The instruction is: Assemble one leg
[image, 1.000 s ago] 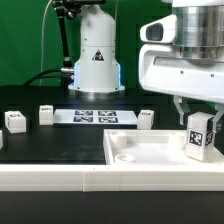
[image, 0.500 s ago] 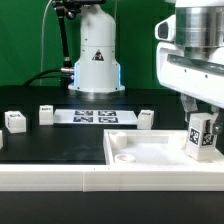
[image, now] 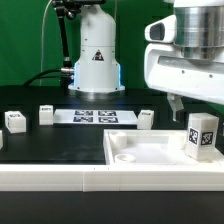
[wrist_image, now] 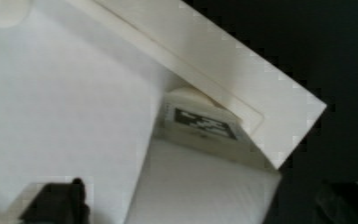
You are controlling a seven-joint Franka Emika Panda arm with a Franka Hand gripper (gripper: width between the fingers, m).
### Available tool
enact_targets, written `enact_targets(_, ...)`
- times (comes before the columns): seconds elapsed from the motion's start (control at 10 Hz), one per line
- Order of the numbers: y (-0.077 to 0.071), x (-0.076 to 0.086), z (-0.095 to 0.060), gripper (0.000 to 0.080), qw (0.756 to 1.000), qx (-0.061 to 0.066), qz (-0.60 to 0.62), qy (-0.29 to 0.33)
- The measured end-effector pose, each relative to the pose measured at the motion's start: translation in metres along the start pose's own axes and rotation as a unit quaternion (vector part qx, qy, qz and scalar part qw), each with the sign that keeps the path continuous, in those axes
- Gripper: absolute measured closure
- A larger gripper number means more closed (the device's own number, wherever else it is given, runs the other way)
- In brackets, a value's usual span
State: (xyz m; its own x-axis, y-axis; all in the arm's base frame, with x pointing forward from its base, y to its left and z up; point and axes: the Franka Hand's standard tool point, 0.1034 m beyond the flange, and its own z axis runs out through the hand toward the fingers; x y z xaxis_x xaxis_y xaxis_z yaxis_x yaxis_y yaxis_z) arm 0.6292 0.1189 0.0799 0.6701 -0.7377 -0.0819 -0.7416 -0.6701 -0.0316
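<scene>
The exterior view shows the leg [image: 201,134] standing roughly upright, long axis vertical, a tagged face toward the camera. It stands in the corner of the white panel [image: 140,152] at that view's right. The wrist view shows only one tagged face against the panel's rim. The arm's hand hangs above, pointing down. One of the fingers [image: 177,106] sits just beside the leg's top, and they are spread.
</scene>
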Motion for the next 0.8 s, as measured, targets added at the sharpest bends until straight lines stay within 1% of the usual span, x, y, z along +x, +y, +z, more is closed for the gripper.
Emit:
enact_targets(0.1, -0.0003, -0.0004, 0.0009, 0.0153, 0.999, -0.001, -0.049, 0.002)
enact_targets(0.2, -0.0003, -0.0016, 0.0024, 0.0151, 0.996, -0.005, -0.092, 0.004)
enact_targets(0.4, -0.0013, -0.0031, 0.0027, 0.0151, 0.987, -0.005, -0.158, 0.004)
enact_targets(0.7, -0.002, -0.0031, 0.0015, 0.0151, 0.957, -0.013, -0.29, 0.005)
enact_targets(0.8, -0.0022, -0.0016, 0.0013, 0.0151, 0.942, -0.014, -0.334, 0.009)
